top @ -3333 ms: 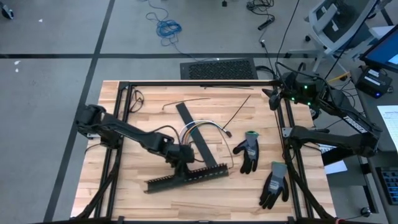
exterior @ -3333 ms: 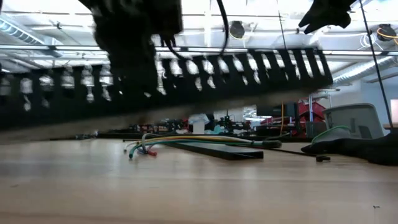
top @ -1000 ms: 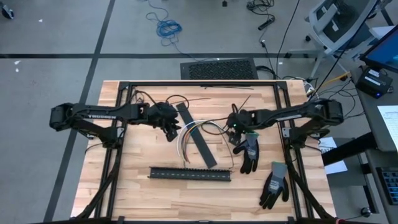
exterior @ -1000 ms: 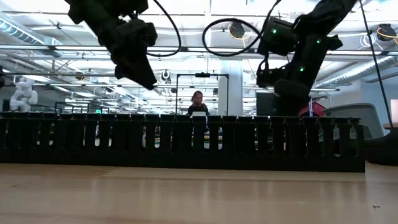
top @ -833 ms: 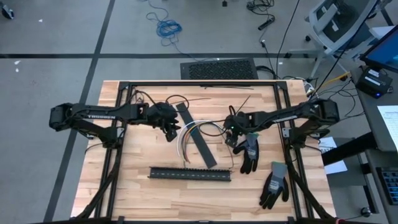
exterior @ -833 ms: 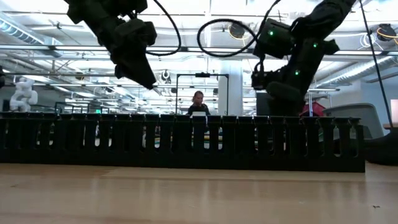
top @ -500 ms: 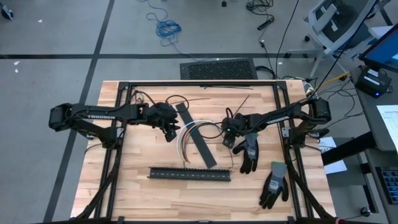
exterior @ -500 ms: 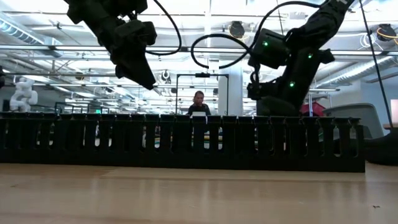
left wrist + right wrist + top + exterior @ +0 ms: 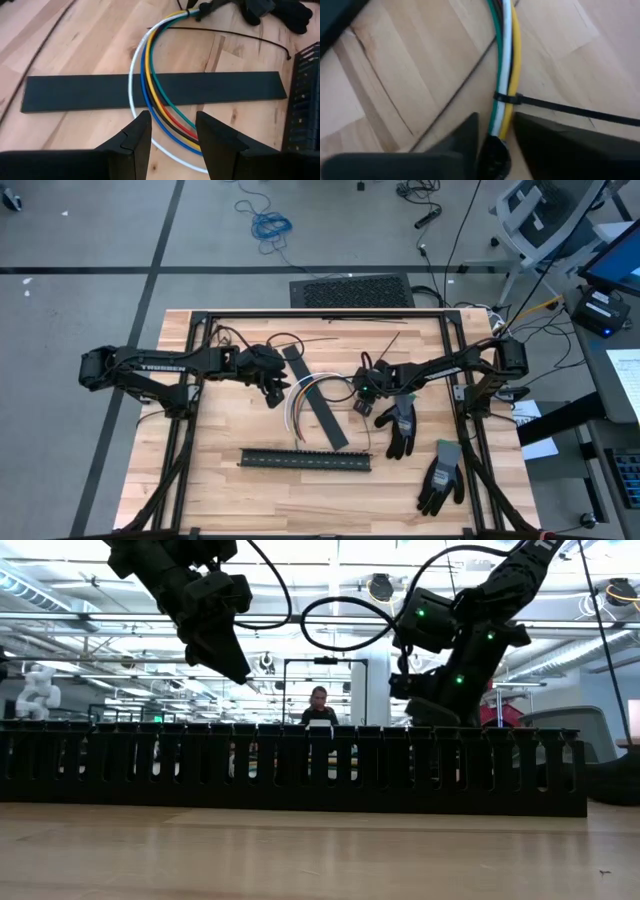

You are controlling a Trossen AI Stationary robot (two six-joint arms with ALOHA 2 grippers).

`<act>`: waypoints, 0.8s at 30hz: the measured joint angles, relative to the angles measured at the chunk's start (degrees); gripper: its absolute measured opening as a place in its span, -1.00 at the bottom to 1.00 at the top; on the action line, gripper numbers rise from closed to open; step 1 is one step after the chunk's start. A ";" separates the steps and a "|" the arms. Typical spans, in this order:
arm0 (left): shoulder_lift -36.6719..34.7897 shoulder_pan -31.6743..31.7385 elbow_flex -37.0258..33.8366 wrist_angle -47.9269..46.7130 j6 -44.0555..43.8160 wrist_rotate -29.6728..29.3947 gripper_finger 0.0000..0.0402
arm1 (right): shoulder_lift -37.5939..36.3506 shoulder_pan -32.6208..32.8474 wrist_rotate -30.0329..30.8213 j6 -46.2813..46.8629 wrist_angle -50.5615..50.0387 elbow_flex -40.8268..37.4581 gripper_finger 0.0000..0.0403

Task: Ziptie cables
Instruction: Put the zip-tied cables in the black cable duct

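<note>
Cables (image 9: 150,75) fanned across flat black strip (image 9: 75,92) at table centre, far end cinched by ziptie (image 9: 555,109). Left gripper (image 9: 170,131) hovers above fan, fingers part-open, empty. Right gripper (image 9: 495,131) at bundled end, fingers narrowly apart astride cables; grip cannot be told. Slotted duct (image 9: 305,460) near front edge; gloves (image 9: 402,423) at right.

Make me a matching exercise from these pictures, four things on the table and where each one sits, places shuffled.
Things:
1. cables
2. flat black strip
3. slotted black strip
4. gloves

Places:
A. near edge of the table, lying crosswise
B. right side, beside the right tool
C. curving over the flat strip, a zip tie around one end
D. mid-table, lying diagonally

Pairs: 1-C, 2-D, 3-A, 4-B
</note>
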 joint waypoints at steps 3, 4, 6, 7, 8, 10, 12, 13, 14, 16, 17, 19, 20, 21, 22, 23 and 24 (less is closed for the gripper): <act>0.00 -0.03 0.00 -0.09 -0.01 0.57 -0.25 | -0.08 -0.11 -0.59 -1.41 -0.94 0.00 -0.88; 0.00 -0.07 0.00 -0.19 0.10 0.58 -0.25 | -0.10 -0.11 -0.98 -1.49 -1.06 0.00 -0.91; 0.00 -0.07 0.00 -0.18 0.60 0.68 -0.25 | -0.12 -0.12 -1.66 -1.42 -1.23 0.00 -0.94; -0.07 -0.07 0.00 -0.19 1.15 0.70 -0.25 | -0.14 -0.12 -1.90 -1.18 -1.26 0.00 -0.96; -0.10 -0.07 0.00 -0.19 1.48 0.72 -0.25 | -0.38 -0.12 -2.31 -0.67 -1.29 0.00 -0.97; -0.11 -0.07 0.00 -0.51 1.90 0.74 -0.25 | -1.40 -0.25 -4.13 0.18 -1.81 -0.07 -0.98; -0.11 -0.07 0.00 -1.16 2.78 0.79 -0.25 | -3.58 -0.18 -5.50 1.31 -3.72 0.13 -0.98; -0.11 -0.07 0.00 -1.17 3.03 0.88 -0.25 | -4.80 -0.12 -6.57 1.71 -5.25 0.38 -0.98; -0.12 -0.07 0.00 -1.11 3.11 0.89 -0.25 | -6.30 -0.06 -7.57 2.08 -7.45 0.56 -0.99; -0.13 -0.04 0.00 -1.00 3.07 0.90 -0.25 | -9.39 0.01 -7.86 2.67 -9.94 1.63 -0.99; -0.13 0.05 0.00 -0.89 3.07 0.89 -0.25 | -11.15 -0.12 -7.29 2.62 -10.00 2.43 -0.99; -0.14 0.32 0.00 -0.28 3.07 0.75 -0.25 | -14.34 -0.23 -5.69 2.40 -12.66 3.50 -0.99; -0.15 0.57 0.02 0.29 3.09 0.45 -0.25 | -15.58 -0.25 -5.44 2.21 -14.43 3.78 -0.99; -0.15 0.84 0.02 0.94 3.06 -0.02 -0.25 | -16.49 -0.22 -5.28 2.12 -15.47 4.22 -0.99; -0.12 1.13 0.02 2.25 3.09 -0.35 -0.25 | -17.47 -0.18 -5.19 2.04 -15.76 4.85 -1.00; 0.08 1.49 0.02 4.72 3.15 -0.53 -0.25 | -18.69 -0.15 -4.63 1.98 -15.96 5.85 -1.00; 0.33 1.81 0.06 7.62 3.17 -0.60 -0.25 | -19.73 -0.12 -4.11 1.97 -16.09 6.90 -1.00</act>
